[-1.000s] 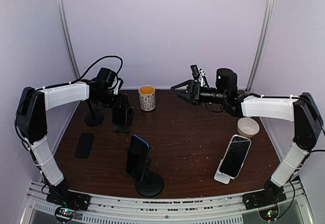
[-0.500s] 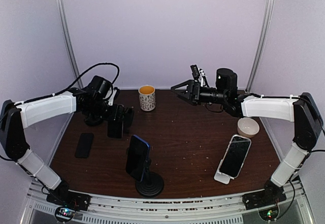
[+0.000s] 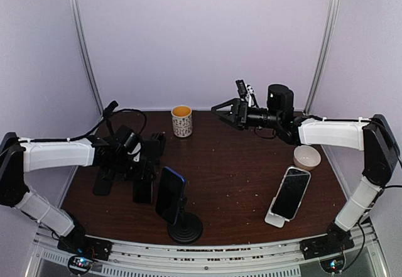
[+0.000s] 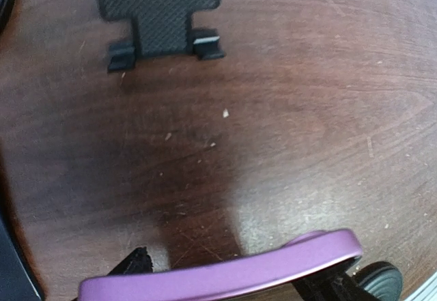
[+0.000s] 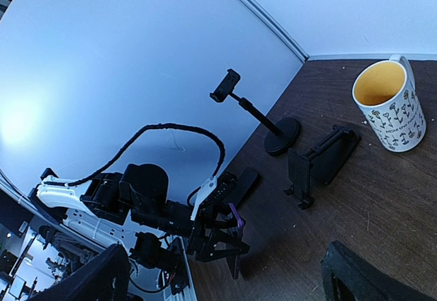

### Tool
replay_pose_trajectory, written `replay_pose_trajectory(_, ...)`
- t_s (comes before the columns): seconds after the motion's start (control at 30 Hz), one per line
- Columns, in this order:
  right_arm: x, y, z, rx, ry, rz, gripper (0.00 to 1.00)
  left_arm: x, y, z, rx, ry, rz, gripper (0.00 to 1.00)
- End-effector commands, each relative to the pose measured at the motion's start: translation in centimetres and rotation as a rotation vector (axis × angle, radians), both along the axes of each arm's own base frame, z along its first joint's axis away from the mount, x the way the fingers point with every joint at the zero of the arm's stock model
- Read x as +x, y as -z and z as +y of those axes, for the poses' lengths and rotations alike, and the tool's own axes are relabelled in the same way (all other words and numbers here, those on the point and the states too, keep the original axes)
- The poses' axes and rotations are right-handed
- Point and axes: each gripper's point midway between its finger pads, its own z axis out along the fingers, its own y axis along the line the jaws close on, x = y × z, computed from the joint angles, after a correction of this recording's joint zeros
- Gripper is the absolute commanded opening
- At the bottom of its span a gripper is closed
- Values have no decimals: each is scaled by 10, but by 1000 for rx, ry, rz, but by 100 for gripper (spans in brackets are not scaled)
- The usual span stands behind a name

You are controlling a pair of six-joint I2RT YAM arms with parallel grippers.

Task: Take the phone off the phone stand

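My left gripper [image 3: 142, 171] is shut on a purple-edged phone [image 3: 143, 189] and holds it on edge low over the table, left of centre. In the left wrist view the phone's purple edge [image 4: 225, 270] runs between my fingers [image 4: 138, 263]. The black folding phone stand [image 3: 154, 144] stands empty behind it, apart from the phone; it also shows in the left wrist view [image 4: 160, 4] and the right wrist view [image 5: 319, 162]. My right gripper [image 3: 220, 109] is open and empty, high over the back of the table.
A patterned mug [image 3: 182, 120] stands at the back. A blue phone on a round-based stand [image 3: 171, 196] is just right of my left gripper. A black phone [image 3: 102, 180] lies flat at the left. A white bowl [image 3: 307, 157] and a phone on a white stand [image 3: 289, 193] are at the right.
My left arm has drawn the phone away from the black folding stand, toward the near edge and lower. The right arm has not moved.
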Motion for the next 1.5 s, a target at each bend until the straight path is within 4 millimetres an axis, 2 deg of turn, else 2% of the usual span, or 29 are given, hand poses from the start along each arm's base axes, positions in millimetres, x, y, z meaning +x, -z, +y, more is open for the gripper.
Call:
replay_pose_trajectory(0.0, 1, -9, -2, 20, -4, -36, 100, 16, -4, -11, -68, -53, -48, 59)
replay_pose_trajectory(0.23, 1, -6, -3, 14, -2, -34, 100, 21, 19, -18, -55, -52, -6, 59)
replay_pose_trajectory(0.47, 2, -3, -3, 9, 0, -30, 100, 24, 40, -17, -27, -71, 18, 60)
replay_pose_trajectory(0.63, 3, -1, -3, 7, -1, -25, 100, 25, 57, -15, -3, -93, 39, 63)
replay_pose_trajectory(0.93, 5, 3, -4, 3, 1, -20, 100, 32, 74, -12, 64, -106, 64, 71)
replay_pose_trajectory(1.47, 4, 12, -9, -20, 10, -12, 100, 1, 72, 11, 93, -104, 81, 77)
